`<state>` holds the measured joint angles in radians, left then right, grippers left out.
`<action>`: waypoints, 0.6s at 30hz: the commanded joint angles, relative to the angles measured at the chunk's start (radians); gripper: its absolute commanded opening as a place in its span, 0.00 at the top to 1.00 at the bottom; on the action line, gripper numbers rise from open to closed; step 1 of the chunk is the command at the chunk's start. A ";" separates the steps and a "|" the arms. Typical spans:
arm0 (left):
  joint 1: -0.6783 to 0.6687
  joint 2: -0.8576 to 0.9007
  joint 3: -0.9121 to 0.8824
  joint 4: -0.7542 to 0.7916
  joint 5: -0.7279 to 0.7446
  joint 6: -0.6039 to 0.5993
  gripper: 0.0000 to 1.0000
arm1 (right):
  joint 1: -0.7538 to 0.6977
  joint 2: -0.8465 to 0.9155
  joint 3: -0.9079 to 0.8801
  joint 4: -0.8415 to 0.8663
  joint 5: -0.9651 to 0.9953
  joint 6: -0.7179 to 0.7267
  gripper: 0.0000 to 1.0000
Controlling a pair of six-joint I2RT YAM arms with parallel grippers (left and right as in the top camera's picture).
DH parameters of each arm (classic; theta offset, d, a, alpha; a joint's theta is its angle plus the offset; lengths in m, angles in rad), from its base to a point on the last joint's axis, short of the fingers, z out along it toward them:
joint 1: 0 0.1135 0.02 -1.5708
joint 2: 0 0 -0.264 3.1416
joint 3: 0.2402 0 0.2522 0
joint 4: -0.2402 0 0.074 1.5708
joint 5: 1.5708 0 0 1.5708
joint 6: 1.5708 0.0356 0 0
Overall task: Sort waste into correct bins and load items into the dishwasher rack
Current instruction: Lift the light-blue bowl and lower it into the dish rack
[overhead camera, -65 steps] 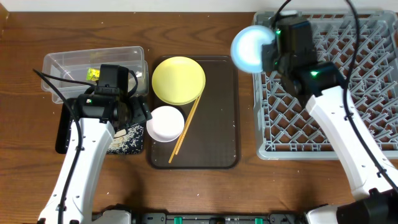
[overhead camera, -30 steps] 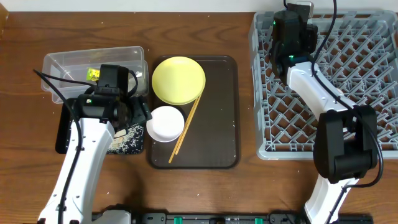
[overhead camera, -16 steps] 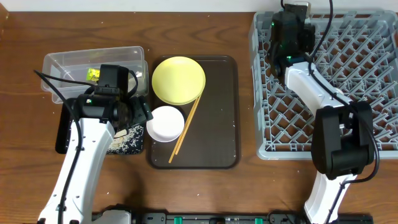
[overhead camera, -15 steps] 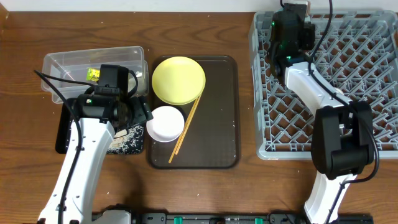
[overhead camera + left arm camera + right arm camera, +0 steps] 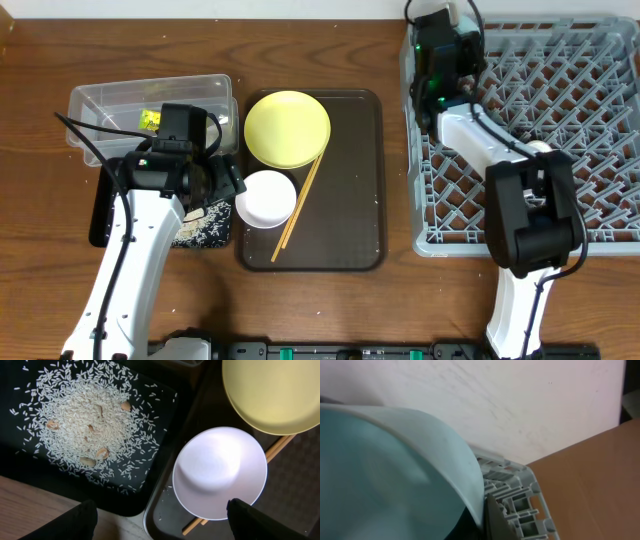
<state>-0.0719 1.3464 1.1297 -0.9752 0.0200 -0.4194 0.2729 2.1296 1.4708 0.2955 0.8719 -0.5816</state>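
Wood-grain table (image 5: 330, 310) carries everything we see, with a white wall (image 5: 530, 400) behind it. On the left side, the clear tub (image 5: 120, 100), thin-walled and rectangular, holds the green-and-yellow wrapper (image 5: 150, 120). Just in front of it, the shallow black tray (image 5: 30, 485) holds a loose heap of white rice (image 5: 85, 425) dotted with a few tan bits. The dark brown serving tray (image 5: 350, 200), finely textured, carries three things. A smooth round yellow plate (image 5: 287, 128) sits at the far end and a glossy white bowl (image 5: 220, 472) sits upright near the left edge. Wooden chopsticks (image 5: 300, 205) lie slantwise, running from the plate's rim to under the bowl. The left gripper (image 5: 160, 522) hangs over the seam between black tray and serving tray, jaws wide apart with nothing between them. On the right stands the grey rack (image 5: 580, 130), a lattice with upright pegs. The right gripper (image 5: 440, 55) is at the rack's far left corner, closed on the rim of the pale blue bowl (image 5: 385, 470), which is matte and tipped on edge; one dark finger (image 5: 492, 520) lies against the rim. We cannot tell whether the bowl touches the rack.
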 commanded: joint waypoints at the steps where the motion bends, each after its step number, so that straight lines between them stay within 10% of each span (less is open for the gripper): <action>1: 0.003 0.006 -0.007 -0.003 -0.002 -0.005 0.15 | 0.018 0.027 0.003 -0.019 0.036 -0.021 0.99; 6: 0.003 0.006 -0.007 -0.004 -0.002 -0.005 0.15 | 0.035 0.024 0.003 -0.019 0.101 0.046 0.96; 10: 0.003 0.006 -0.007 -0.004 -0.002 -0.005 0.15 | 0.051 0.006 0.003 -0.092 0.110 0.132 0.64; 18: 0.003 0.006 -0.007 -0.004 -0.002 -0.005 0.14 | 0.077 -0.115 0.003 -0.438 -0.086 0.422 0.54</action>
<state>-0.0719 1.3464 1.1294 -0.9764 0.0208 -0.4194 0.3424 2.1124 1.4700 -0.0978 0.8722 -0.3241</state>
